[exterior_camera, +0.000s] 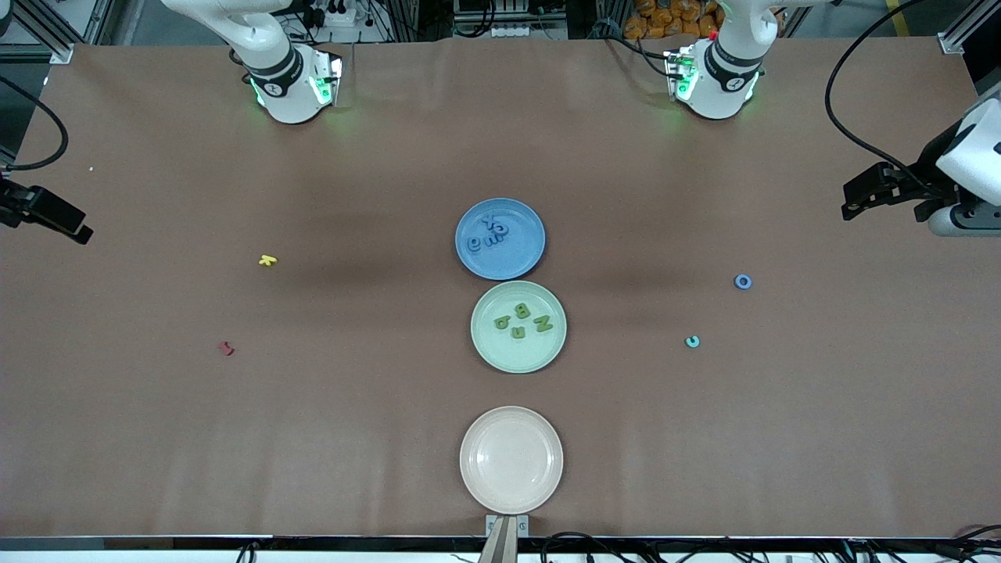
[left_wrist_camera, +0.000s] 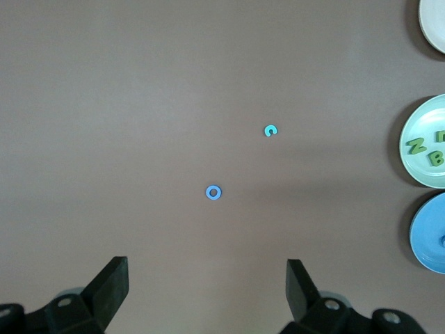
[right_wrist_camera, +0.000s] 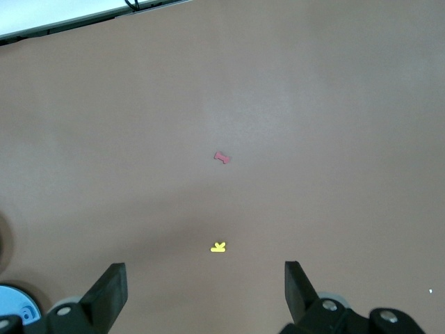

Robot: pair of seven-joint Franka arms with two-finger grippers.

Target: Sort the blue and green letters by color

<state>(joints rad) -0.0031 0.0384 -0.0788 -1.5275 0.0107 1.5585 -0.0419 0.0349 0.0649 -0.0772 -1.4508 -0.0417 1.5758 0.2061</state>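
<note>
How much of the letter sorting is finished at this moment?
Done: blue letters lie on the blue plate, green letters on the green plate. In hand: nothing; left gripper and right gripper are open. Left: one blue ring letter, one teal, one yellow and one red letter on the table.

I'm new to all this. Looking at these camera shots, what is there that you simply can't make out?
- Blue letters on the blue plate: front view, blue on blue and overlapping, so not all can be read.
- Green plate: left wrist view, cut off by the picture's edge; some green letters are out of frame.
- Right gripper: front view, cut off at the picture's edge.
- Dark red letter: too small to read in any view.
</note>
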